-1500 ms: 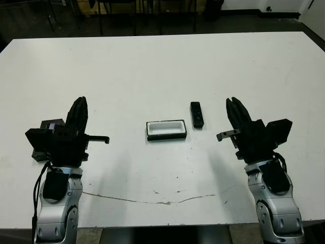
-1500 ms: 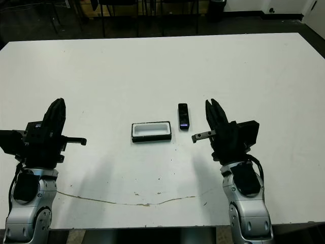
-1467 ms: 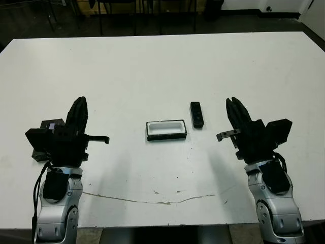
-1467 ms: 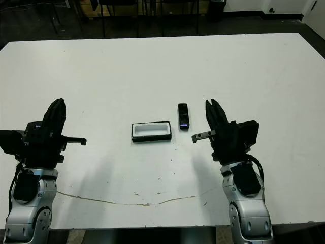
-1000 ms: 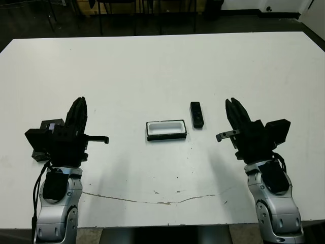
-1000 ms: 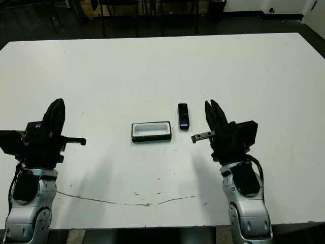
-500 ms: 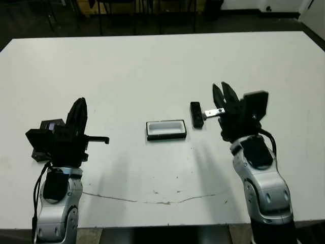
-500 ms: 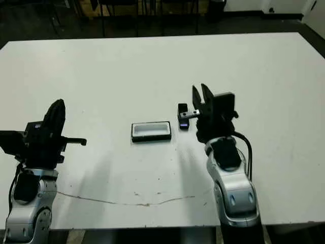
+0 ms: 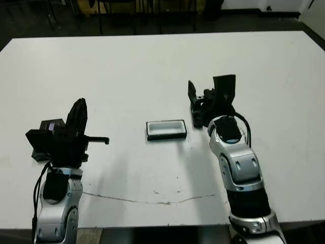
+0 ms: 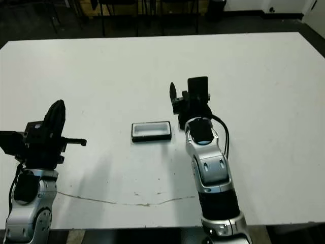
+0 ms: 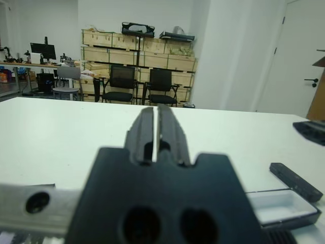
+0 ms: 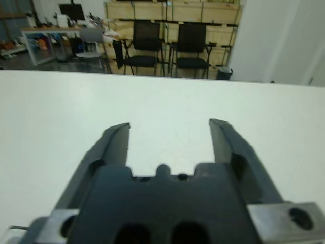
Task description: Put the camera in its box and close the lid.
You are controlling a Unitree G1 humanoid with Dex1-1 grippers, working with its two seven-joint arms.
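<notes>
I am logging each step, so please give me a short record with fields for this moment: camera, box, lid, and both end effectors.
camera: on the table, mostly hidden behind the right end effector; visible in the left wrist view, beside the box
box: open tray, white lining, nothing inside
lid: not on the box
left end effector: shut, holding nothing
right end effector: open, over the camera

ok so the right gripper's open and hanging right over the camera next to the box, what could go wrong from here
1. The right gripper hides most of the camera from the head views, so its open fingers may close off-centre and push the slim bar away instead of gripping it.
2. The box lies close beside the camera; a finger coming down could knock it askew.
3. The lid sits behind the left gripper, which is shut, so reaching it later may be awkward.
</notes>
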